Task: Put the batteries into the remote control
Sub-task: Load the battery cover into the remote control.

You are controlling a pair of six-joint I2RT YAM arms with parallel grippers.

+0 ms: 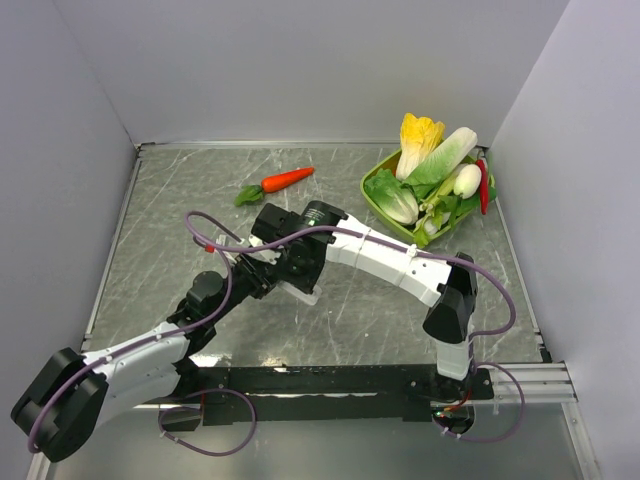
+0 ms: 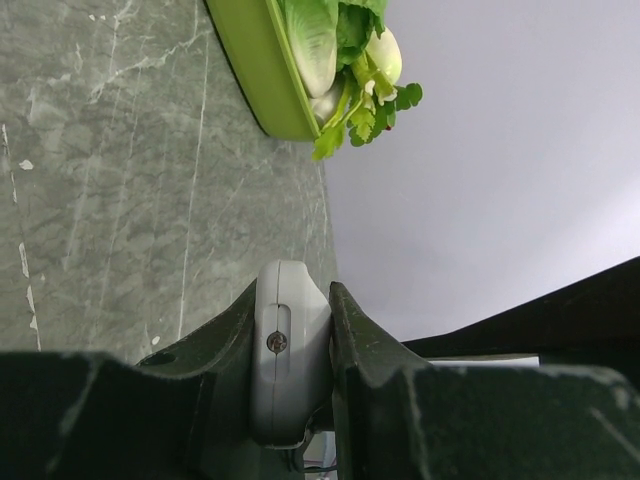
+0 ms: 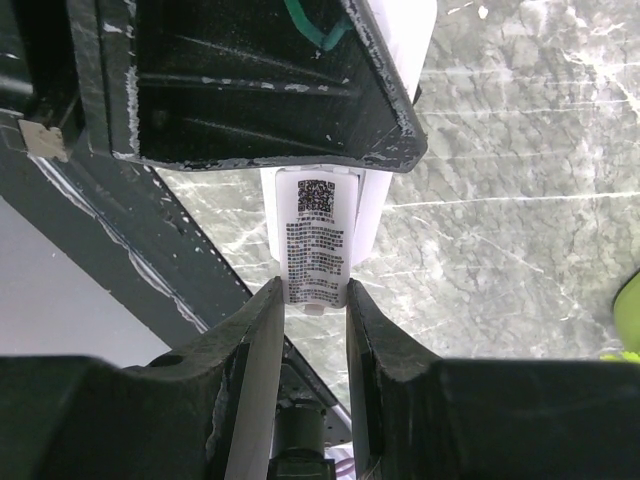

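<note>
Left wrist: pinches the remote control (image 2: 290, 350) edgewise in the left hand (image 2: 292, 298), over the table (image 2: 100, 200). Flanks its labelled end with the right hand (image 3: 315, 290); cannot tell whether gripping. For opening the back: clamp firmly, pull straight. No batteries visible.

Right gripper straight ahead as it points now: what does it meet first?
The remote control: its labelled face sits right at the right gripper's fingertips, held by the left gripper. Whether they touch is unclear.
</note>
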